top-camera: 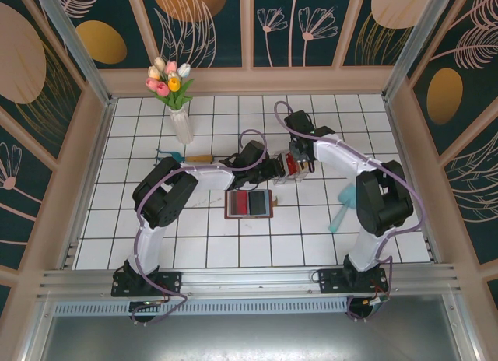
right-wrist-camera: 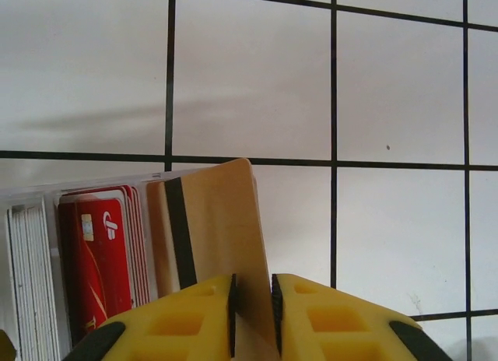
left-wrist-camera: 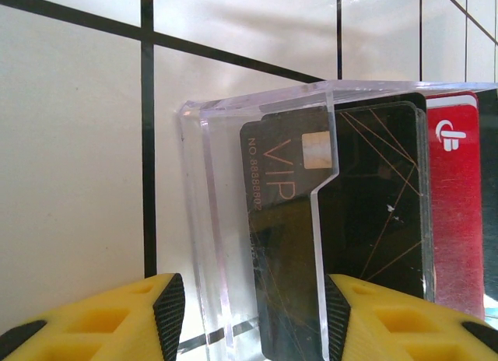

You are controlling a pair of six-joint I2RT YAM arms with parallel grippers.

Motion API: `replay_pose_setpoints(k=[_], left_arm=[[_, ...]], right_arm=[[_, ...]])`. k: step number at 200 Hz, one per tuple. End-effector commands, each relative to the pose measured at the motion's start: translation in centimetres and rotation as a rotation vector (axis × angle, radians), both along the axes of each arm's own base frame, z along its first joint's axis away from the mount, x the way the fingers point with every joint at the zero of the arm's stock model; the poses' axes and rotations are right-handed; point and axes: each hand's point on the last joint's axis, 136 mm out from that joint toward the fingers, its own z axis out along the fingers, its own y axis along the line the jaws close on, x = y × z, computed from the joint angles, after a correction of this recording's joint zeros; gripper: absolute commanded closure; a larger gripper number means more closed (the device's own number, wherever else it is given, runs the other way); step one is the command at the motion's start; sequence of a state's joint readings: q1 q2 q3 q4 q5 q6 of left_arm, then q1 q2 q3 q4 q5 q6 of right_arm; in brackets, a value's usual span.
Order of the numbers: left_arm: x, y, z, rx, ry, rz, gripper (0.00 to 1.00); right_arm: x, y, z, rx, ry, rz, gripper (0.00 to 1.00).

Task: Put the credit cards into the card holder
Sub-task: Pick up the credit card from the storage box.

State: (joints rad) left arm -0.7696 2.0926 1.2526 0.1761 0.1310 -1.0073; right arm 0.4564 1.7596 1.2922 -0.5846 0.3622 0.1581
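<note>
Credit cards (left-wrist-camera: 373, 221) are seen standing upright in a clear plastic rack (left-wrist-camera: 204, 221) on the white tiled table (top-camera: 233, 112). A tan card (right-wrist-camera: 214, 221) with a black stripe is edge-on between the closing yellow fingers (right-wrist-camera: 194, 314) of the right gripper (right-wrist-camera: 253, 306), not yet clamped. It is at the end of the rack, just beside a red card (right-wrist-camera: 93, 252). Whether its lower edge is seated in a slot cannot be told.

The left gripper (left-wrist-camera: 255, 306) is set astride the other end of the rack, with one finger (left-wrist-camera: 117, 322) outside the end wall and the other at an inner divider. A black card (left-wrist-camera: 288, 244) marked VIP is framed between them. The jaws are held partly apart, but whether the pads press on the plastic cannot be told.

From above, both grippers are seen meeting at the rack near the middle of the table. The card holder (top-camera: 249, 204) is laid open and flat on the tiles, nearer the arm bases than the rack and apart from both grippers. A red patch and a dark patch are shown on its face. A vase of tulips (top-camera: 179, 116) is placed at the far left.
</note>
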Motion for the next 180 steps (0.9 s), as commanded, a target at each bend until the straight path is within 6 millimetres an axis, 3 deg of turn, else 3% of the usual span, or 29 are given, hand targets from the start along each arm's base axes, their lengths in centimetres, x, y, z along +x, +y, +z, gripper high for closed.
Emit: replay_pose_setpoints(k=[1, 25, 42, 120, 148, 163, 173, 180], left_arm=[[-1.6, 1.7, -3.5, 0.086, 0.084, 0.006, 0.49], [-1.5, 1.7, -3.0, 0.080, 0.075, 0.004, 0.49], [-1.5, 1.5, -2.1, 0.071, 0.062, -0.006, 0.49], [-1.4, 1.3, 5.4, -0.008, -0.069, -0.039, 0.46], [-2.2, 3.3, 7.8, -0.011, -0.120, -0.002, 0.45], [-3.0, 5.6, 7.8, 0.031, -0.136, 0.044, 0.45], [-3.7, 7.1, 8.8, 0.037, -0.158, 0.072, 0.45], [-4.6, 8.5, 7.9, 0.065, -0.145, 0.087, 0.44]], right_arm=[[0.1, -0.7, 2.3, -0.015, -0.035, -0.016, 0.81], [-0.2, 0.2, 3.6, 0.028, -0.053, -0.004, 0.89], [-0.5, 1.1, 4.9, 0.089, -0.068, 0.010, 0.90], [-3.2, 3.8, 9.7, 0.393, -0.129, 0.029, 0.98], [-5.5, 5.8, 11.3, 0.592, -0.163, 0.050, 0.99], [-7.2, 7.4, 11.4, 0.703, -0.170, 0.063, 1.00], [-8.5, 8.7, 10.9, 0.763, -0.160, 0.066, 1.00], [-9.3, 9.8, 10.5, 0.798, -0.146, 0.075, 1.00]])
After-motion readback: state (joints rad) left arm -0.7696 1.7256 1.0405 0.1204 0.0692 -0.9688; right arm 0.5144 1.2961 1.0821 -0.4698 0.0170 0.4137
